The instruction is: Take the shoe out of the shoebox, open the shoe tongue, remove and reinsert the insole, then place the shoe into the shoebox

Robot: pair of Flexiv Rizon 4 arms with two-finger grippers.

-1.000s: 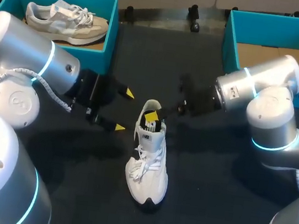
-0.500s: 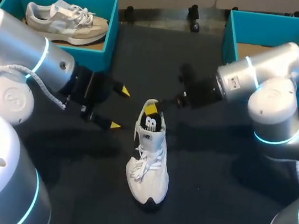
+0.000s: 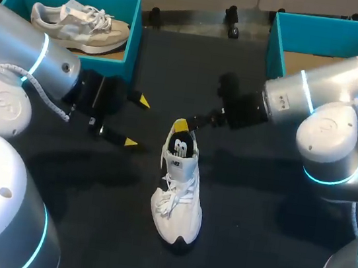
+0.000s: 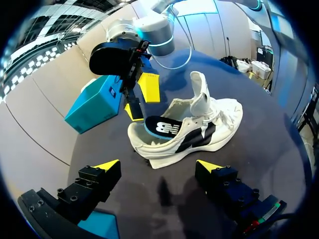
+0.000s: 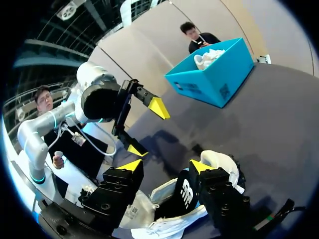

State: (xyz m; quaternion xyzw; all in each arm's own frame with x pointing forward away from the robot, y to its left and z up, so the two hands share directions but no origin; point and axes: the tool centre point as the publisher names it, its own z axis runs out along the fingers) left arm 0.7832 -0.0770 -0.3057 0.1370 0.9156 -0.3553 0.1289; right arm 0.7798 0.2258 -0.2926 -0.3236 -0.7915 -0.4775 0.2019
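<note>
The right gripper [image 3: 190, 123] is open at the heel of the white shoe [image 3: 178, 197]. One yellow tip is at the heel rim, and the black insole [image 4: 162, 127] lies inside the shoe just below its fingers, not pinched. Its arm stretches low across the table, with the teal shoebox [image 3: 276, 51] behind it. The left gripper [image 3: 136, 122] is spread wide and holds nothing, level, with the shoe's side just ahead of its tips and apart from them.

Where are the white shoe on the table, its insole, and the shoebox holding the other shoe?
white shoe [image 3: 176, 200], head view, on its laces.
insole [image 4: 162, 127], left wrist view, on its dark heel end.
shoebox [image 3: 123, 67], head view, on its teal front wall.
</note>
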